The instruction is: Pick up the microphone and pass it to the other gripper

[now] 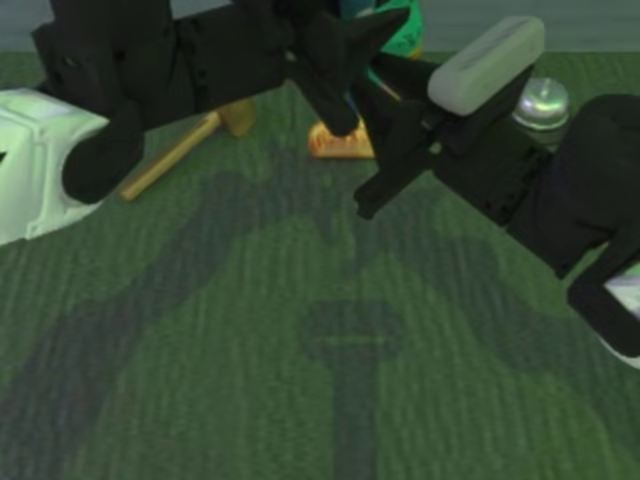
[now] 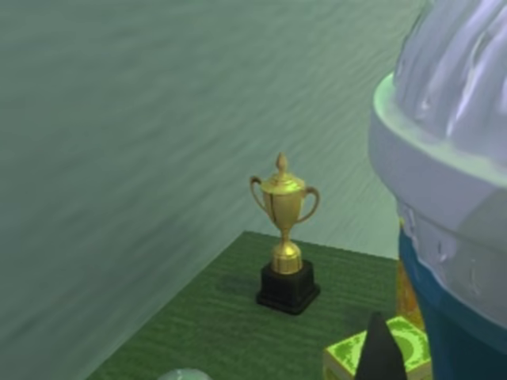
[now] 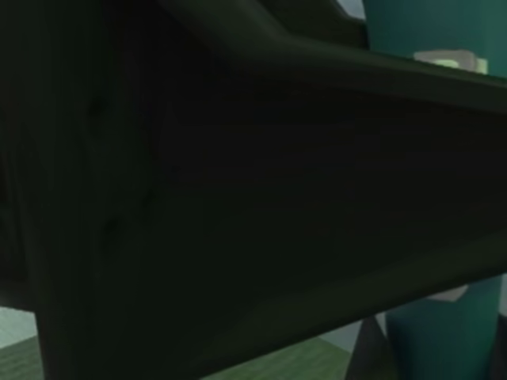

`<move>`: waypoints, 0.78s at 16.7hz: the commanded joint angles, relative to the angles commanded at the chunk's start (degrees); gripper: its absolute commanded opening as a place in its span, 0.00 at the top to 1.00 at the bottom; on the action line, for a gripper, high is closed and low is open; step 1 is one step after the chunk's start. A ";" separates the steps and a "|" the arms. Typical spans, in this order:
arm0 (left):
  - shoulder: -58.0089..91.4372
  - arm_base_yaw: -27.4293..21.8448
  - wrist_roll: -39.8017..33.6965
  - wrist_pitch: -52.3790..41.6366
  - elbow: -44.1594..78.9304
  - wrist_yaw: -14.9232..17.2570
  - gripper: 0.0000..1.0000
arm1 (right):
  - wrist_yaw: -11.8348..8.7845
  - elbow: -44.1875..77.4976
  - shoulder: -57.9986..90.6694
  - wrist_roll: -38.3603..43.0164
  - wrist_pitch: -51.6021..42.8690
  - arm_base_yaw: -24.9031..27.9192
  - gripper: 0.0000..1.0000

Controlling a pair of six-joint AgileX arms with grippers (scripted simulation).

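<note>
The microphone stands upright and aloft, with its white-grey head up and its teal handle down. In the top view only a teal bit shows at the upper edge, above my left gripper, which is shut on the handle. One of its fingertips shows beside the handle. In the right wrist view the left gripper's dark body crosses in front of the handle. My right gripper just right of it is shut on the handle too, one fingertip next to the handle.
On the green mat under the arms lie a wooden mallet, an orange-yellow item and a silver bell. The microphone's teal handle shows behind the grippers. A gold trophy and a green-yellow block sit near the back wall.
</note>
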 joint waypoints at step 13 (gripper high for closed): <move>0.00 0.00 0.00 0.00 0.00 0.00 1.00 | 0.00 0.00 0.00 0.00 0.00 0.00 0.32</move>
